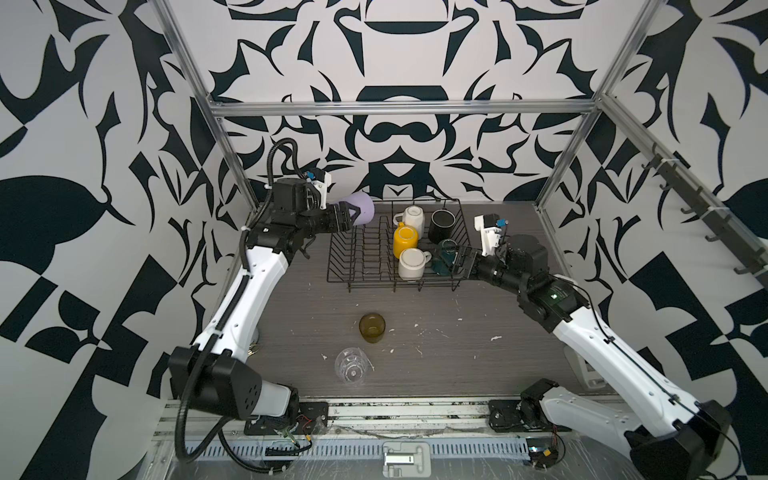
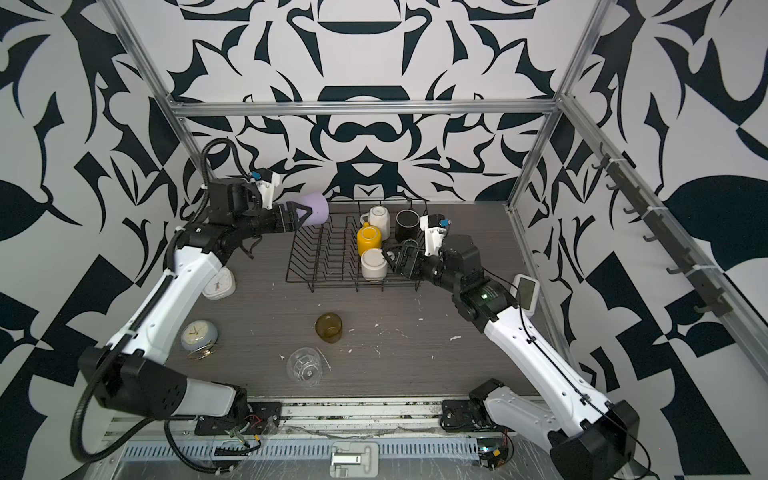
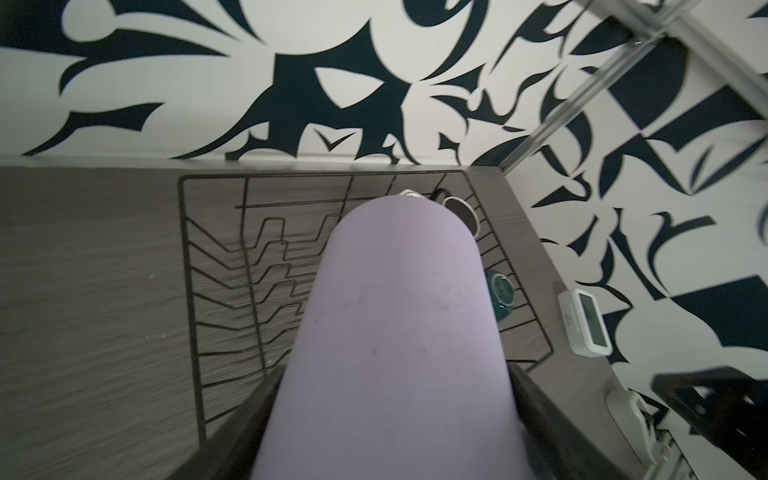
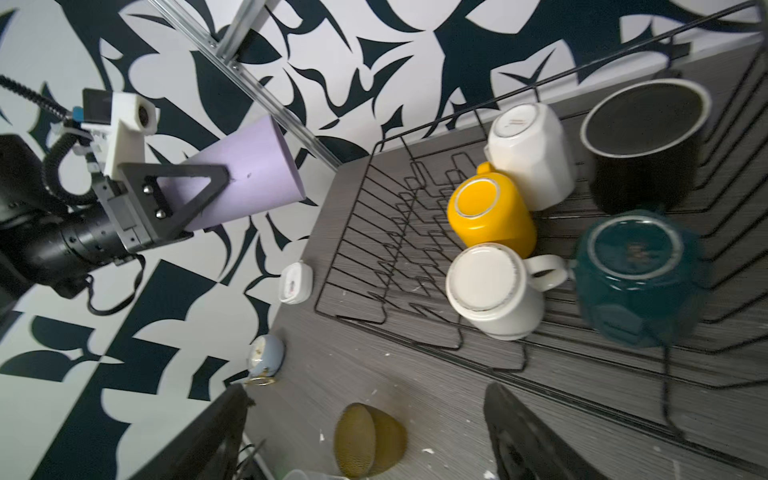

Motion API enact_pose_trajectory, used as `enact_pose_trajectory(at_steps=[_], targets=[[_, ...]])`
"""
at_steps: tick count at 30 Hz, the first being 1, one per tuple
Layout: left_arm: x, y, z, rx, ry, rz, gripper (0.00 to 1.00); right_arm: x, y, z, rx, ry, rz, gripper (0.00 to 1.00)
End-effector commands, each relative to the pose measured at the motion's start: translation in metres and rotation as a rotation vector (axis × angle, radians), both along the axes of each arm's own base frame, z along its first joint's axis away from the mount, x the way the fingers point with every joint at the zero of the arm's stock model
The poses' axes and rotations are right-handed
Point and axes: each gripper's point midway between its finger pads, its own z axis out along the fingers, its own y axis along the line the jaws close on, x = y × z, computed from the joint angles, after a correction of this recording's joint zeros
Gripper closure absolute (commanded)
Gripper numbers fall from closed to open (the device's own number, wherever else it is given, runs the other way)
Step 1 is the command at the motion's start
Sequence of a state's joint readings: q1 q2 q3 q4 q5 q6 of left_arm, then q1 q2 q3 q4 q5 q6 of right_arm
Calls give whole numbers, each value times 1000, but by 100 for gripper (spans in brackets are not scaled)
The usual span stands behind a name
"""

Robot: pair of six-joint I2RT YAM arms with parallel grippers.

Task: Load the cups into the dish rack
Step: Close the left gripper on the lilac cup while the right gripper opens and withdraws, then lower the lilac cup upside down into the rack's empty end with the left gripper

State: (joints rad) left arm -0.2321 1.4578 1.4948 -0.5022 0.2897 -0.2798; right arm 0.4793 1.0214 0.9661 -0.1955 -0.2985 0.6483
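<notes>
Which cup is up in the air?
The lilac tumbler. The left gripper holds it up by the dish rack; every other cup rests in the rack or on the table.

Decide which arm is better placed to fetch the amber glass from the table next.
Right, probably: the right tool is open and empty at the rack, while the left tool is clamped on the purple cup, not yet racked.
</notes>
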Motion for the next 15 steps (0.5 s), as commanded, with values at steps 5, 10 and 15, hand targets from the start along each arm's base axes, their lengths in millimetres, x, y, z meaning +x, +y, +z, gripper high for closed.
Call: enact_pose_trajectory(at_steps=[5,10,15], targets=[[25,16,-23,143,121,91,100,2,-17,-16,-79,-15,-72,8],[44,16,-34,223,151,119,100,2,-15,-24,-86,-11,-60,9],[57,9,-47,304,184,128,100,0,-15,-26,-101,-17,-48,8]])
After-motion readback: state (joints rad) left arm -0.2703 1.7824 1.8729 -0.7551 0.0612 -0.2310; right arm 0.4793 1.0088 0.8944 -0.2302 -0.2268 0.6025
